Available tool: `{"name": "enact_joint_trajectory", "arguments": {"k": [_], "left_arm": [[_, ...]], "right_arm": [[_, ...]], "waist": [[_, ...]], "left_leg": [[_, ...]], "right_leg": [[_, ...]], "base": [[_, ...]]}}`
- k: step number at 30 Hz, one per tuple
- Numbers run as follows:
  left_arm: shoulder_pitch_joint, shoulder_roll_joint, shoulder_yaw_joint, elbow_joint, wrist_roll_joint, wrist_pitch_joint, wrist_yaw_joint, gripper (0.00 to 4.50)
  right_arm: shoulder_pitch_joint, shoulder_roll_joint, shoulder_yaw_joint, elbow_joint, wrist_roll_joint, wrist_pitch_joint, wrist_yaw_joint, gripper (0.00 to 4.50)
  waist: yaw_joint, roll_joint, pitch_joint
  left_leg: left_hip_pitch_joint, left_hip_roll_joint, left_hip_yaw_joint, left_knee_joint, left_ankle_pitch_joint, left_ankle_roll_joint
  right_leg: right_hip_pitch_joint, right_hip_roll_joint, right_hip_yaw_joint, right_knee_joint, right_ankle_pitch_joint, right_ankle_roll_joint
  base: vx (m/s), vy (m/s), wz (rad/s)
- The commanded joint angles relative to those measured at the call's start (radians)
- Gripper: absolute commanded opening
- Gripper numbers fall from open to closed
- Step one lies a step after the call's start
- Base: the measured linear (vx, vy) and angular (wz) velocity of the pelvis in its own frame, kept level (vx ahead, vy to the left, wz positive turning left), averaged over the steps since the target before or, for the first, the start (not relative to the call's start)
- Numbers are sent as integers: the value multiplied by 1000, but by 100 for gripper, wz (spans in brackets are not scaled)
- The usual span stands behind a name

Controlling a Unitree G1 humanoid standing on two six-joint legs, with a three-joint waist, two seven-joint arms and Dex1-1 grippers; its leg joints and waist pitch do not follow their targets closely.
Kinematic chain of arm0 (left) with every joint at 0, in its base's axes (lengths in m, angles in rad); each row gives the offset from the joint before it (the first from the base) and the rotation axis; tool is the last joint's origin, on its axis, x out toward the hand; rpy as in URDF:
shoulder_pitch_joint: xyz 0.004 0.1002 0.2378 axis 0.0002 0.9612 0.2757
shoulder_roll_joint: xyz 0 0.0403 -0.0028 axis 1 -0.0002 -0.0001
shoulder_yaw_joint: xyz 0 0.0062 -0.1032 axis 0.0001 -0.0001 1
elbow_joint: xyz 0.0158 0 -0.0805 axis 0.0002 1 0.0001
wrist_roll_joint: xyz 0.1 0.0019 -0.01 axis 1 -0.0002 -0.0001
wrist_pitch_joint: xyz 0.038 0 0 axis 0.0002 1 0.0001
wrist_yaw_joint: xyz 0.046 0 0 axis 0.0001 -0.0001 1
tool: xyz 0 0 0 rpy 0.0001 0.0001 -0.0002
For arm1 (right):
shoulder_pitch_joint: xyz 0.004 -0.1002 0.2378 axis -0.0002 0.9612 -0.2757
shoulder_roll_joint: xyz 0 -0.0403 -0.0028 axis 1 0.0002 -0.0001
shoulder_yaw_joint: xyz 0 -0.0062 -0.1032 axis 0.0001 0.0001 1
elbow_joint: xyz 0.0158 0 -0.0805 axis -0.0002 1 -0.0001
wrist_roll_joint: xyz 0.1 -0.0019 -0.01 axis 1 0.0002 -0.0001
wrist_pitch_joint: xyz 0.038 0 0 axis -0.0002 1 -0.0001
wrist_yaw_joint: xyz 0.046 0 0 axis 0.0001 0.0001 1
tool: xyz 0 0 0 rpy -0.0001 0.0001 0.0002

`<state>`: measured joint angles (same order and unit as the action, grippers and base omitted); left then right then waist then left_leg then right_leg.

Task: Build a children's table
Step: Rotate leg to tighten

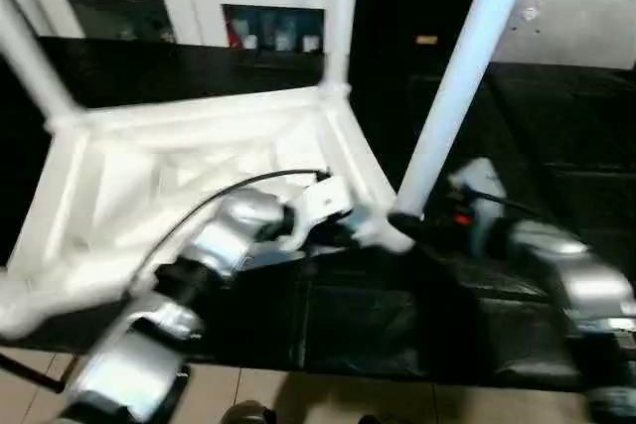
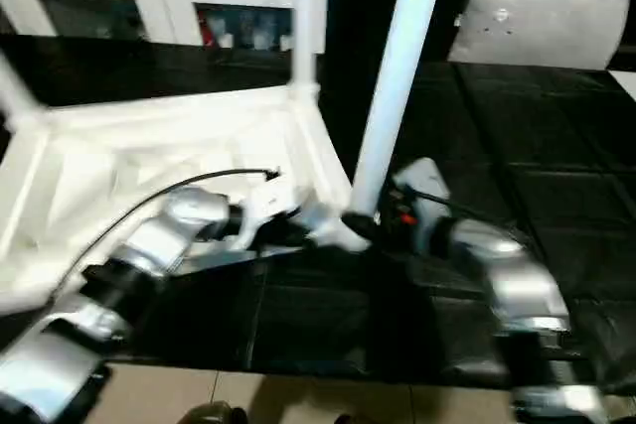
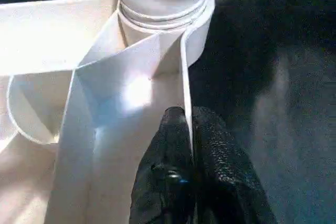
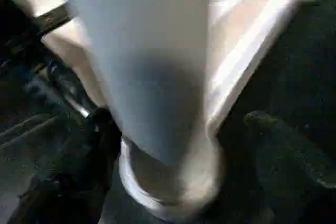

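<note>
Left eye view: the upturned tabletop [image 1: 189,161] is seen on the black surface [image 1: 556,136], its legs [image 1: 459,71] cut off above. Left wrist view: the left claw [image 3: 187,121] is clamped on the tabletop's rim. Right wrist view: the right claw [image 4: 184,145] is spread around a blurred leg's base.

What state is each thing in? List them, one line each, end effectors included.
Tabletop: upside down on the work table, ribs up.
Far left leg: standing in its corner socket.
Far right leg: standing in its corner socket.
Near leg: set in its corner socket, leaning.
Left end effector: shut on the tabletop's side wall.
Right end effector: open around the near leg's base.
</note>
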<state>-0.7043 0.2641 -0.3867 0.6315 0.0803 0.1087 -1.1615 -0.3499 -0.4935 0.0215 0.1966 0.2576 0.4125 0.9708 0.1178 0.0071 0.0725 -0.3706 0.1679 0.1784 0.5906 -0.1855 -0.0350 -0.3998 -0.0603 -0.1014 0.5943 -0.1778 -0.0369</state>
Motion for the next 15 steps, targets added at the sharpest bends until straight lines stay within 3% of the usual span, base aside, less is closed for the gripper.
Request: {"name": "enact_joint_trajectory", "arguments": {"k": [1,7,8,15], "left_arm": [[1,5,-47,-34,3,-41,-91,0],[-7,54,-98,-28,16,-126,-209,0],[-7,59,-103,-30,14,-135,-230,0],[-13,64,-105,-47,-18,-132,-306,0]], "right_arm": [[8,-21,26,-31,20,-23,80,389],[11,-79,67,-30,47,-77,245,353],[12,-84,72,-31,57,-81,274,326],[22,-94,125,-45,97,-53,404,280]], "waist": [[5,-16,-76],[24,-16,-79],[29,-17,-80],[43,-16,-81]], "left_leg": [[10,73,-24,-58,-110,104],[13,77,-22,-56,-103,102],[13,77,-21,-55,-103,103],[13,79,-23,-54,-100,103]], "right_leg": [[61,-112,66,-76,-245,-150],[57,-112,67,-72,-240,-163],[57,-113,67,-71,-238,-164],[56,-112,65,-69,-247,-164]], "base": [[0,0,0],[0,0,0],[0,0,0],[0,0,0]]}}
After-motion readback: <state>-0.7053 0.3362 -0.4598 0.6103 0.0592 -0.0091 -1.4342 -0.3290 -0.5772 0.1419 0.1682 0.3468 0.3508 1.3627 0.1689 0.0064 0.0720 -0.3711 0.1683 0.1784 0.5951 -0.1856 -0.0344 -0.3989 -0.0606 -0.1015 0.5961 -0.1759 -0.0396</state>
